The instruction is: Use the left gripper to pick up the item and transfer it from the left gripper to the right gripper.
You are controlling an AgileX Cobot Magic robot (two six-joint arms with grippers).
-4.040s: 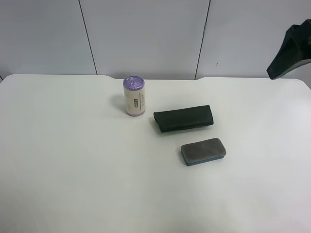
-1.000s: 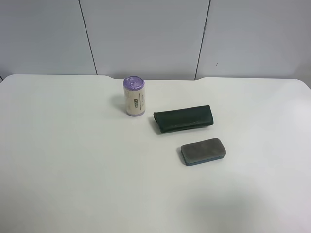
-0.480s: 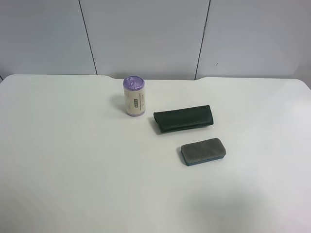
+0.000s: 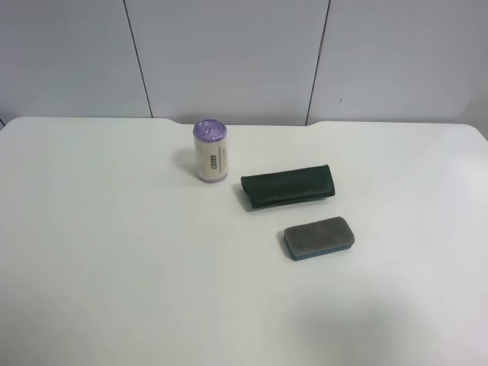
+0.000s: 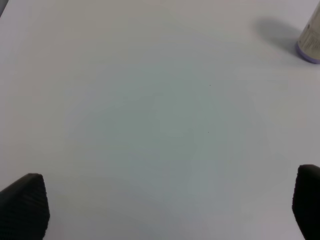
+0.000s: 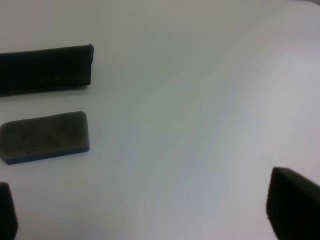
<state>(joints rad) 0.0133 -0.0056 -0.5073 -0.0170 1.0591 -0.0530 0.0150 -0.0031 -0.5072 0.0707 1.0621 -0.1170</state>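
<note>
Three things sit on the white table [image 4: 107, 267]: an upright cream can with a purple lid [image 4: 210, 151], a black case [image 4: 288, 186] lying flat, and a grey eraser with a blue base [image 4: 319, 237]. No arm shows in the exterior high view. My left gripper [image 5: 165, 206] is open and empty over bare table, and the can [image 5: 311, 42] sits at the edge of its view. My right gripper [image 6: 150, 210] is open and empty, hovering beside the eraser [image 6: 45, 136] and the case [image 6: 45, 67].
A grey panelled wall [image 4: 229, 53] stands behind the table's far edge. The three things cluster around the table's middle, with bare white tabletop around them.
Four seconds ago a dark arm part showed at the exterior high view's upper right; it has left that view. The things on the table have not moved.
</note>
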